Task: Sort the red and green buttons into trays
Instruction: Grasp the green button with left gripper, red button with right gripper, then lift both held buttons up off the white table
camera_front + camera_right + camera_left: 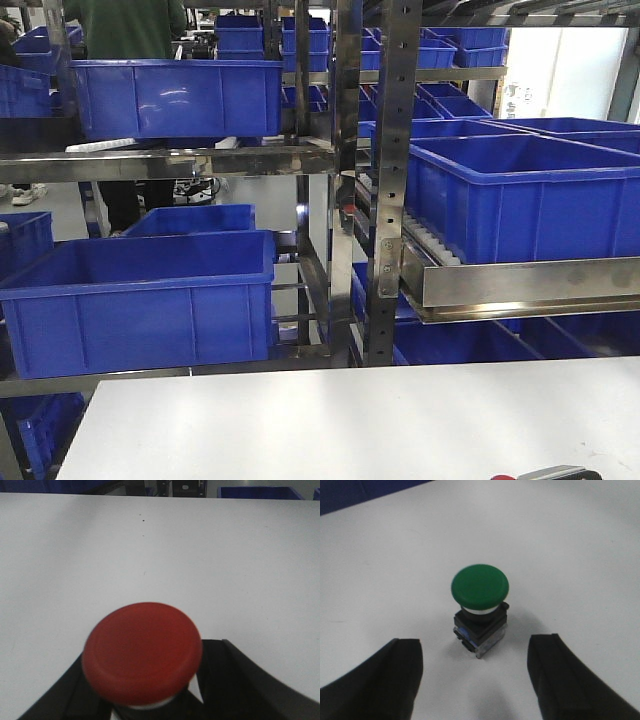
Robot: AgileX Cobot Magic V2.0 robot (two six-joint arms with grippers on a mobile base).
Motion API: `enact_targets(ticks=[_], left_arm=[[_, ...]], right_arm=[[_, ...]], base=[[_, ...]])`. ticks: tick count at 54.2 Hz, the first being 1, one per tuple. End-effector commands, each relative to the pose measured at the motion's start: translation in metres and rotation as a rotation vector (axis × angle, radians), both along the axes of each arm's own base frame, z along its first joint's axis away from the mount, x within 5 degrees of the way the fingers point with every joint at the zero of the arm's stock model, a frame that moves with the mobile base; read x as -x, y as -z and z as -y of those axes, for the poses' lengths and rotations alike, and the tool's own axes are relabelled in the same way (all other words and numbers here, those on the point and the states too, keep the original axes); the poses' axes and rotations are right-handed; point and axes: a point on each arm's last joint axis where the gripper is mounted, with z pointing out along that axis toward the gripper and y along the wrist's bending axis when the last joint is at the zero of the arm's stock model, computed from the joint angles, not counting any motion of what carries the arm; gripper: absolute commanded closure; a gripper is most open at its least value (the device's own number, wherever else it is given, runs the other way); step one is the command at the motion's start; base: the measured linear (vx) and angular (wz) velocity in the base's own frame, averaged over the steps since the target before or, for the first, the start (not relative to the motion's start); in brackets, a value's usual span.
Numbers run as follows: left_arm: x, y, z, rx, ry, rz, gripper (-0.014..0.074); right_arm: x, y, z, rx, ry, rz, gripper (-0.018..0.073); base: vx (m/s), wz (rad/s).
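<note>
The green button [480, 587] stands upright on the white table [570, 540], round green cap on a dark blocky base. My left gripper [477, 677] is open just short of it, one black finger [395, 677] on each side and nothing between them. The red button [142, 650] fills the lower part of the right wrist view. My right gripper [152, 647] is closed, and the button's cap hides most of its base. A sliver of table shows between the base and the right finger [245, 680]. The trays are on the racks beyond the table.
Beyond the table's far edge [300, 385] stand steel racks [385, 200] loaded with deep blue crates [140, 300], [530, 195]. A person in green [125, 30] stands behind the racks. A grey piece of an arm [555, 472] shows at the bottom edge of the front view.
</note>
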Motion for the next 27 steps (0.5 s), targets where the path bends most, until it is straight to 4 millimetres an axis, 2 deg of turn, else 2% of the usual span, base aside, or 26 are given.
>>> enact_targets(ticks=[1,13,27], left_arm=[[-0.014,-0.007,0.007,0.086,0.015,0.112,0.0067],[-0.040,0.000,0.020,0.104,0.113,0.145,0.0127],[-0.067,0.001,0.025,0.145,0.074,0.090,0.0225]], right_arm=[[-0.010,-0.030,0.001,-0.058,0.016,0.231,0.0562],[-0.010,-0.030,0.001,-0.058,0.019,0.231,0.0559],[-0.010,-0.030,0.001,-0.059,0.021,0.231,0.0557]], base=[[0.00,0.00],[0.00,0.00],[0.00,0.00]])
